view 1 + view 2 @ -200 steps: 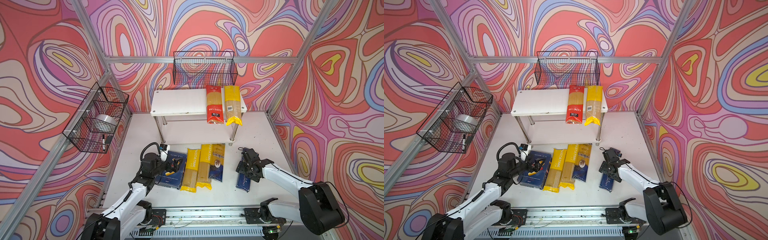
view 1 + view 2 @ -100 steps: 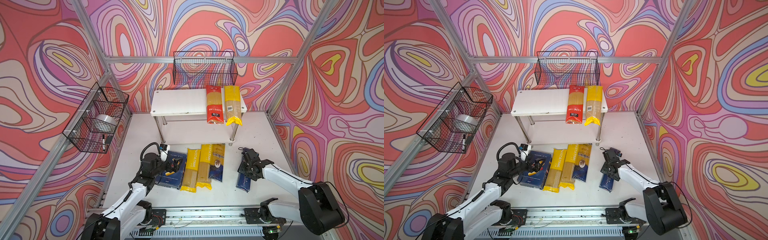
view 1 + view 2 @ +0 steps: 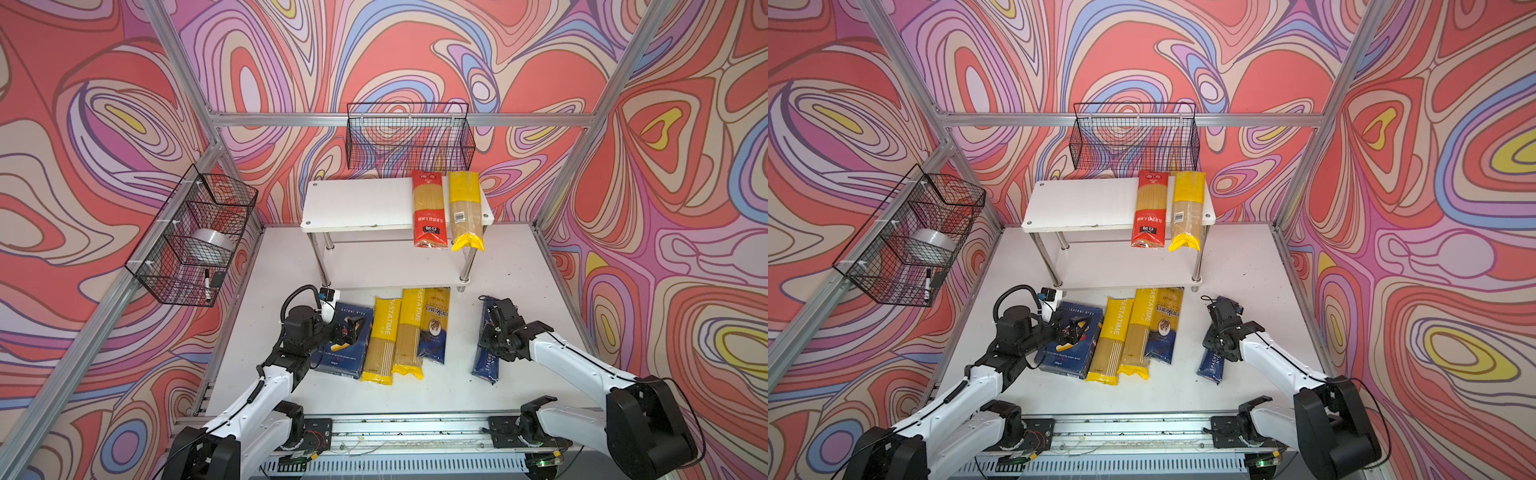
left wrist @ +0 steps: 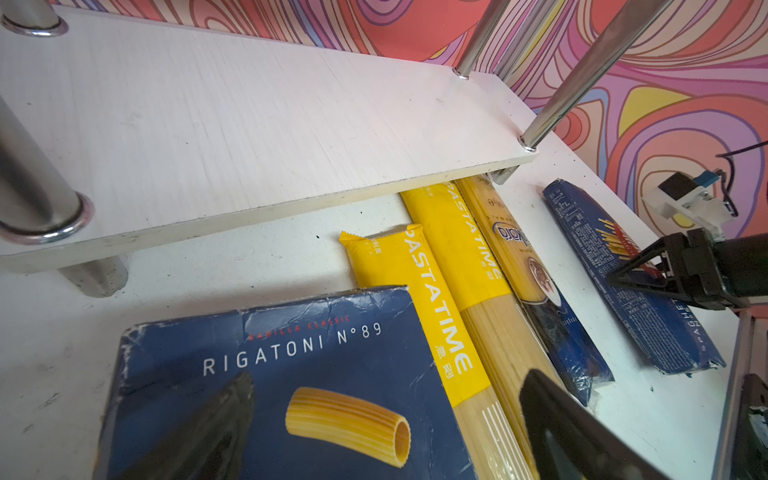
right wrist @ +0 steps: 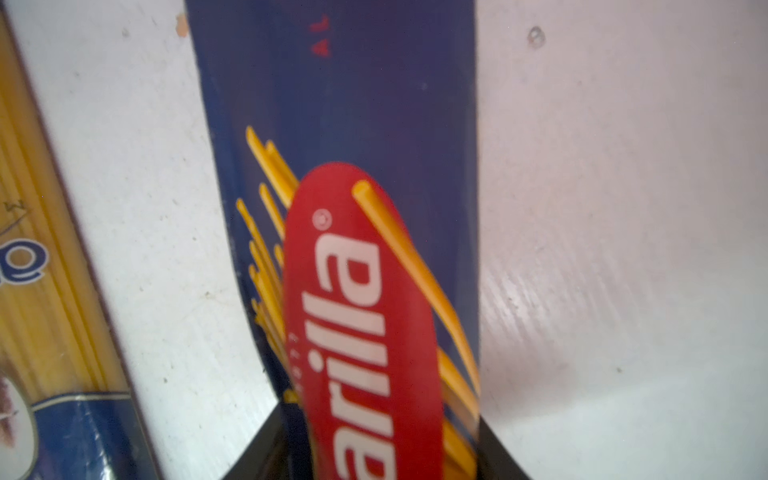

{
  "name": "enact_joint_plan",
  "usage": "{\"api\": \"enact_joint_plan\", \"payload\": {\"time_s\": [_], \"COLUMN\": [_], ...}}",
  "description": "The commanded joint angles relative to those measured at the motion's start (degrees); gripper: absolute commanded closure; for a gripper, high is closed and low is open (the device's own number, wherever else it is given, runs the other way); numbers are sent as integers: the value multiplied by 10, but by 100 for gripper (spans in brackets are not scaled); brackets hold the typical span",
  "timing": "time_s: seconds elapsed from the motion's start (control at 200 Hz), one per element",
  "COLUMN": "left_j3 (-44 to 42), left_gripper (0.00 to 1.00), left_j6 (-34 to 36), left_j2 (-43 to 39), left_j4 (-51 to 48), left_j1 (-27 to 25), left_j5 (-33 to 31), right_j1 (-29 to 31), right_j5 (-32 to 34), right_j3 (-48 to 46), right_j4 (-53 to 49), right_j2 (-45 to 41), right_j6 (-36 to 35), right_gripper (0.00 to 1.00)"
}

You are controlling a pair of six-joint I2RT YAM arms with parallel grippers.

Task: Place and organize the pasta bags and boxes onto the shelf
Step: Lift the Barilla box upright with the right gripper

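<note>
The white shelf (image 3: 357, 203) stands at the back; a red bag (image 3: 430, 212) and a yellow bag (image 3: 465, 212) lie on its top board. On the table in front lie the rigatoni box (image 3: 340, 361), two yellow bags (image 3: 382, 336) and the ankara bag (image 3: 434, 324). My left gripper (image 3: 357, 324) (image 4: 388, 376) hovers open just over the rigatoni box (image 4: 270, 357). To the right lies the narrow spaghetti box (image 3: 485, 361) (image 5: 353, 104). My right gripper (image 3: 490, 328) (image 5: 380, 440) straddles it near its middle, one finger against each long side.
A black wire basket (image 3: 409, 137) hangs on the back wall above the shelf. Another wire basket (image 3: 195, 232) on the left wall holds a tape roll (image 3: 212, 243) and a marker. The shelf's lower board (image 3: 395, 266) overhangs the far ends of the bags.
My right gripper's jaws have narrowed onto the spaghetti box, which stays on the table. The left arm and the other packs have not moved.
</note>
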Motion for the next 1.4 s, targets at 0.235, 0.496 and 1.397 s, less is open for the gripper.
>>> {"api": "enact_joint_plan", "payload": {"time_s": [0.235, 0.496, 1.397], "left_j3": [9, 11, 11], "left_gripper": [0, 0, 0], "left_j6": [2, 2, 2], "left_j2": [-8, -7, -16], "left_j4": [-1, -3, -8], "left_j1": [-1, -2, -2], "left_j5": [-4, -5, -8], "right_j1": [3, 3, 3], "right_j5": [17, 33, 56], "right_j3": [99, 158, 439], "right_j4": [-40, -76, -144], "right_j2": [-90, -118, -67], "right_j6": [-39, -64, -161], "right_gripper": [71, 84, 84]}}
